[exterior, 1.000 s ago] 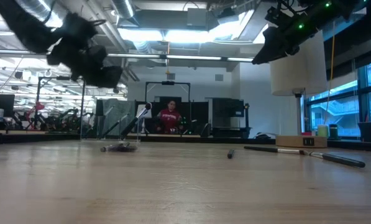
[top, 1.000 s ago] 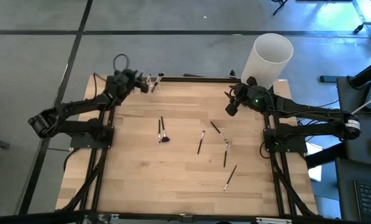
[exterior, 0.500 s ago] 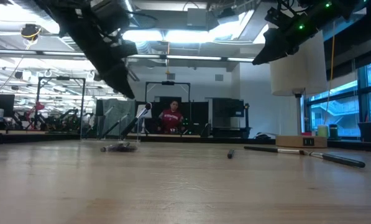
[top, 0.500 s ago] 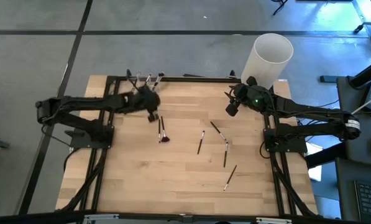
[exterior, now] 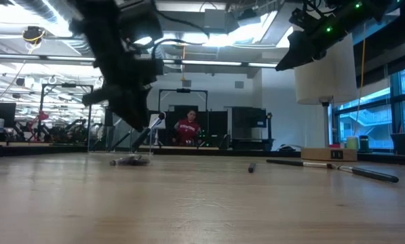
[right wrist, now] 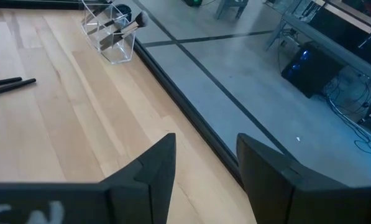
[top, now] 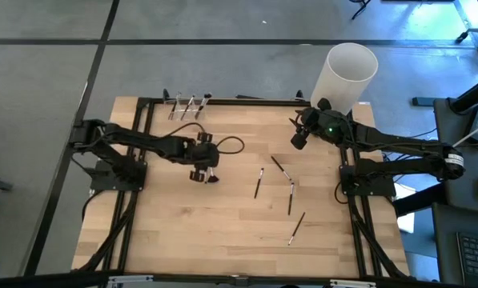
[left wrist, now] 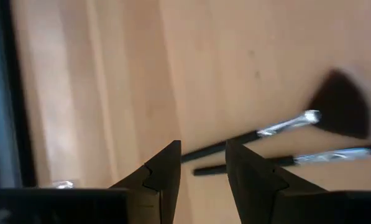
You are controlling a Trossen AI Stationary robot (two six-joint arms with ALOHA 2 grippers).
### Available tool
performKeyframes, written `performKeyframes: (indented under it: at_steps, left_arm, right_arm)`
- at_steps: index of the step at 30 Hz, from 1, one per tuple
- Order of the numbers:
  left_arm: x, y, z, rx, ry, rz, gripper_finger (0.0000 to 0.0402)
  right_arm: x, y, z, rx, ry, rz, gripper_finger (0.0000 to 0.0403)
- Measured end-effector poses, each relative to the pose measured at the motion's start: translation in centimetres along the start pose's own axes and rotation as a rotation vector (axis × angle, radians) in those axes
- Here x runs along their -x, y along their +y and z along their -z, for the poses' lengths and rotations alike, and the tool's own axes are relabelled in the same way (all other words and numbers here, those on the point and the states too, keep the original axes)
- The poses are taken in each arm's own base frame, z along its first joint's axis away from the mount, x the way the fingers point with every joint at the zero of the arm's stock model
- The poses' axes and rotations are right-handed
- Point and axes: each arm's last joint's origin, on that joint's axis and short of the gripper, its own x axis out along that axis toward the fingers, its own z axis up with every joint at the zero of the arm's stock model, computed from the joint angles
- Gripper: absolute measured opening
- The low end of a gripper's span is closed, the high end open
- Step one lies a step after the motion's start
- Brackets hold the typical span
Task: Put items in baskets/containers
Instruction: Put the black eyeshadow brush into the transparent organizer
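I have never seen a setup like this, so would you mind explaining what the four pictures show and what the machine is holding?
This is a robot with two dark jointed arms at a pale wooden table. One picture looks straight down, one looks level across the tabletop, and two come from cameras on the arms' wrists.

The left gripper hangs open over two thin dark-handled makeup brushes, one with a wide fan of bristles, and holds nothing. The right gripper waits open and empty near the far right corner, beside a tall white cylinder.

Four more thin brushes lie loose mid-table. At the far edge stands a small clear plastic holder with a few brushes already in it. A person shows far off in the room.
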Motion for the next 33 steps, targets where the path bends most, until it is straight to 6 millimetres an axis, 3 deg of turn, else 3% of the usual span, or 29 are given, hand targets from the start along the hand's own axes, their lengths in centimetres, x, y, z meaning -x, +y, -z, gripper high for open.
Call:
performKeyframes:
  at_steps: [3,7,18,33]
  left_arm:
    - [1.0,0.8,-1.8,-0.001,0.019,0.065,0.0118]
    - [1.0,0.9,-2.8,-0.136,0.015,0.157,0.0106]
    - [-2.1,-0.9,-2.5,-0.397,0.106,0.285,0.0093]
    - [-2.4,-1.2,-1.7,-0.585,0.174,0.335,0.0086]
  right_arm:
    - [0.0,0.0,0.1,-0.010,0.008,-0.002,0.0168]
    - [0.0,0.1,0.5,-0.041,0.048,-0.007,0.0167]
    - [0.2,0.4,2.1,-0.049,0.204,-0.067,0.0168]
    - [0.4,0.4,3.0,-0.077,0.293,-0.062,0.0168]
